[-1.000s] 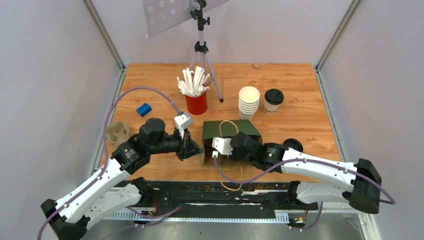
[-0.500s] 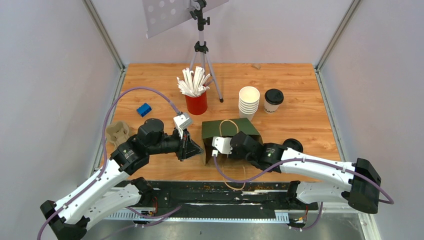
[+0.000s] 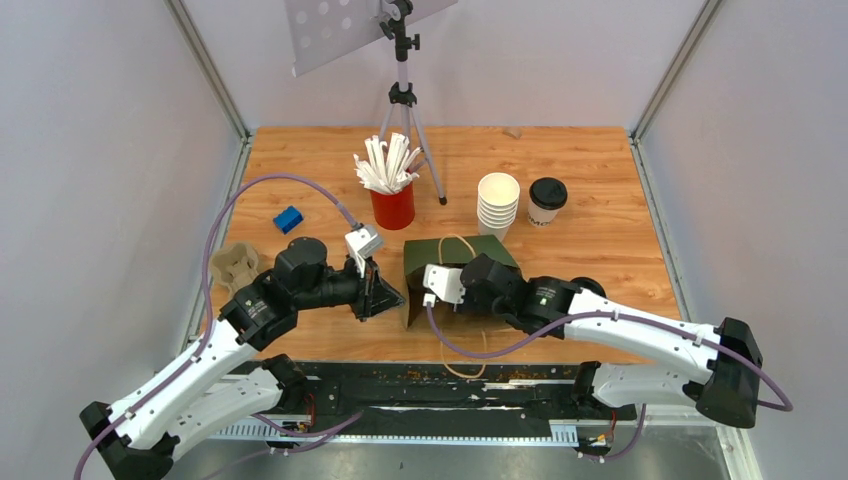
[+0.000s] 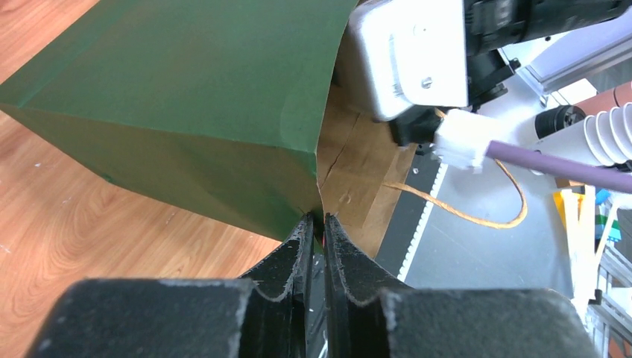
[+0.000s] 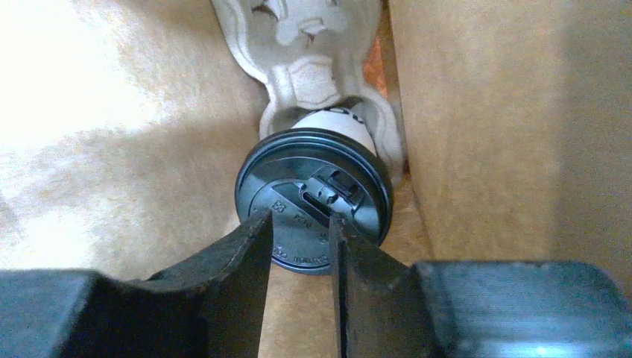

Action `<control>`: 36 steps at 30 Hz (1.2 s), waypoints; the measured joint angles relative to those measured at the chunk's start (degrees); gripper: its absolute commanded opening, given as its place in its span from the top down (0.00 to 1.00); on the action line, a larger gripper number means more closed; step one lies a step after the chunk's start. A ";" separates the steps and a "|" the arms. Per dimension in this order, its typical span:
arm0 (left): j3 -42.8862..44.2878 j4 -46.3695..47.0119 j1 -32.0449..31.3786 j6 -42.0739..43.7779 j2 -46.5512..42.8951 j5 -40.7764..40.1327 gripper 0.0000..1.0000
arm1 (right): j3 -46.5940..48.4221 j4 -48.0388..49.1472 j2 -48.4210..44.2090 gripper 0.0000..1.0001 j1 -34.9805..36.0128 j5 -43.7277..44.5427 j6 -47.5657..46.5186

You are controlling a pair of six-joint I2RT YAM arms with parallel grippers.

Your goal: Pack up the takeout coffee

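Inside green paper bag, black-lidded cup in pulp tray; left end effector pinches bag; right end effector grip unclear.

The wooden table bears a green paper bag, red straw cup, cup stack, lidded cup and blue block.

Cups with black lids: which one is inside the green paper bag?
The cup in the right wrist view, seated in the pulp carrier inside the bag. The other lidded cup stands on the table, beside the stack of white cups.
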 measured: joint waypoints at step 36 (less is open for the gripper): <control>7.78 -10.23 0.00 1.75 3.15 -4.92 0.85 | 49.07 -21.84 5.70 0.14 -4.81 -22.18 19.32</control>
